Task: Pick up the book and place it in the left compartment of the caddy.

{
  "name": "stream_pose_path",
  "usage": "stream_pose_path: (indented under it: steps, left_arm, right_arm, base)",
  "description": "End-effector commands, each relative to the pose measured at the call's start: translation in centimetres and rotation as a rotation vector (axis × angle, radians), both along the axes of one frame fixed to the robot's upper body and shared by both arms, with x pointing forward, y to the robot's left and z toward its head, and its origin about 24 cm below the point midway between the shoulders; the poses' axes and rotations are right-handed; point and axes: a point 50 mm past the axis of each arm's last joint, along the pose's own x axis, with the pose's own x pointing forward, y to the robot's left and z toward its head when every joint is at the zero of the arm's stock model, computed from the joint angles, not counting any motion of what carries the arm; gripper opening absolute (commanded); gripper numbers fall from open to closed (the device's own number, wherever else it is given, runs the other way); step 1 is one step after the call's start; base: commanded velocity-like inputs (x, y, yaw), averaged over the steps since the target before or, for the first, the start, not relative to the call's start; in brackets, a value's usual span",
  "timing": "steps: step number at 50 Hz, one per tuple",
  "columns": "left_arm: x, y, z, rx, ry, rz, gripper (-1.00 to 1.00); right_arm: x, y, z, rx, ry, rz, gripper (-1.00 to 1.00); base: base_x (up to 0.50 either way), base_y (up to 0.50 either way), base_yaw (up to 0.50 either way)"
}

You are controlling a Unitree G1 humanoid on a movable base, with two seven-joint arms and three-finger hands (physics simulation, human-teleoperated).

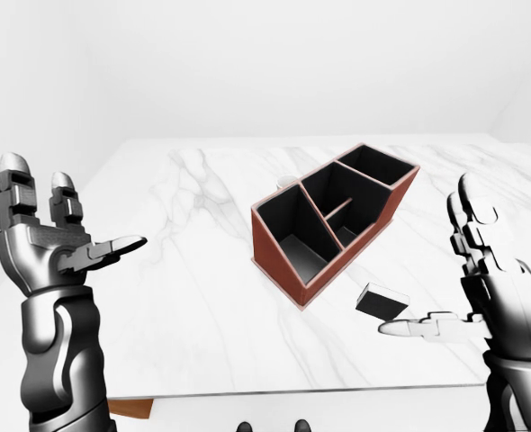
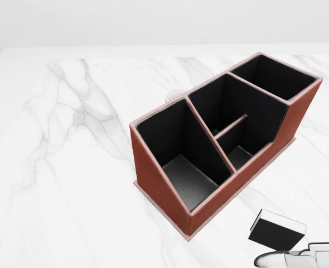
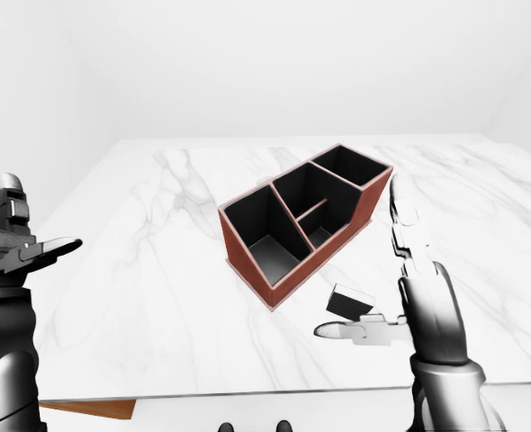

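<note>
A small black book point(image 2: 277, 230) with white page edges lies on the marble table, just off the lower right side of the caddy. The red-brown caddy point(image 2: 156, 187) has a black inside and stands at an angle mid-table. Its large left compartment point(image 2: 187, 173) is empty. My right hand point(image 1: 432, 270) is open beside the book, with its thumb point(image 2: 287, 259) stretched out just below the book and its fingers upright to the right. My left hand point(image 1: 81, 209) is open and raised at the left of the left-eye view, far from both.
A small white round object point(image 2: 174, 94) shows partly behind the caddy's upper left side. The white marble table point(image 1: 184, 297) ends near the bottom of the eye views, with something brown point(image 1: 130, 408) under its lower left edge.
</note>
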Motion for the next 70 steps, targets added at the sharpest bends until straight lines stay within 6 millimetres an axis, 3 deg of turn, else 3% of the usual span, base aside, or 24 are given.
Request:
stream_pose_path:
  steps: [1,6,13,28,60,70]
  left_arm:
    - [0.2,-0.1,-0.2,0.002,0.011,-0.003,1.0]
    - [0.3,-0.1,-0.2,0.006,0.015,-0.002,1.0]
    - [0.1,-0.2,0.1,0.008,0.0,0.0,1.0]
    - [0.1,-0.1,-0.1,0.009,0.008,0.001,1.0]
    - [0.0,0.2,0.2,0.003,-0.003,0.009,1.0]
    - [0.4,0.2,-0.6,0.003,0.031,0.001,1.0]
  right_arm:
    - [1.1,-0.1,-0.8,-0.129,0.104,0.02,1.0]
    - [2.2,0.1,-2.0,-0.214,0.197,0.04,1.0]
    - [3.3,0.9,-1.8,-0.35,0.241,0.074,1.0]
    - [3.6,0.3,-3.1,-0.438,0.368,0.058,1.0]
    - [4.8,-2.4,-4.5,-0.432,0.465,-0.022,1.0]
    - [4.5,-3.3,-4.6,-0.441,0.486,-0.054,1.0]
  base:
    - [0.0,0.0,0.0]
    - [0.0,0.0,0.0]
    - [0.0,0.0,0.0]
    - [0.0,0.0,0.0]
    - [0.0,0.0,0.0]
    - [0.0,0.0,0.0]
